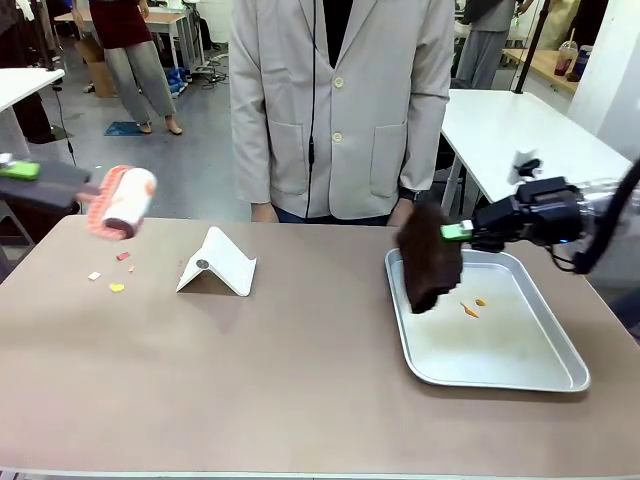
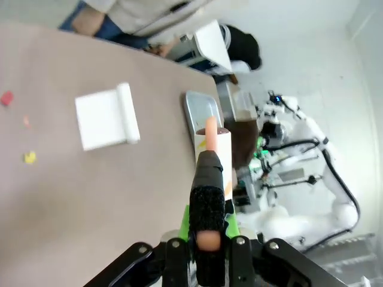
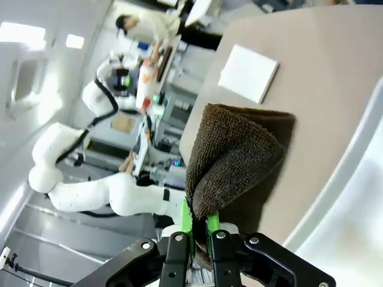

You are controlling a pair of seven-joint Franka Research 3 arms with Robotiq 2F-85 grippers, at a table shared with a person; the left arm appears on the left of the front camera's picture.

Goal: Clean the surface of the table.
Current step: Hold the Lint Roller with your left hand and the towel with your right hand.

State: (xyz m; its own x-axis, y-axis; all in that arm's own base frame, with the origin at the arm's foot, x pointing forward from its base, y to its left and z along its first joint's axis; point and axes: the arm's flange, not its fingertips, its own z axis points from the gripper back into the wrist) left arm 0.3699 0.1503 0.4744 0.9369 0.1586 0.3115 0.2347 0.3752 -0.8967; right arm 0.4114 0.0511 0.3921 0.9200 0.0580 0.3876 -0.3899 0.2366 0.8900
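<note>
Left tool (image 2: 207, 226) is seen clamped on a lint roller (image 1: 128, 200), held above the desk (image 1: 300, 360) at its 9 o'clock end, roll axis tilted 1-to-7. Crumbs (image 1: 112, 272) are spotted at 6 o'clock of the roll, near; left arm is judged nearer. Right tool (image 3: 199, 227) is pinched tight on a brown cloth (image 1: 432, 258) hung over the tray (image 1: 480, 345) at its 9 o'clock rim.

Smooth matte table (image 1: 300, 375), shiny metal tray (image 1: 500, 345), fuzzy cloth (image 1: 432, 262).

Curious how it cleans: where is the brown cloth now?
In the front view, the brown cloth hangs pinched in the right gripper over the left edge of the metal tray, on the right side of the table.
</note>
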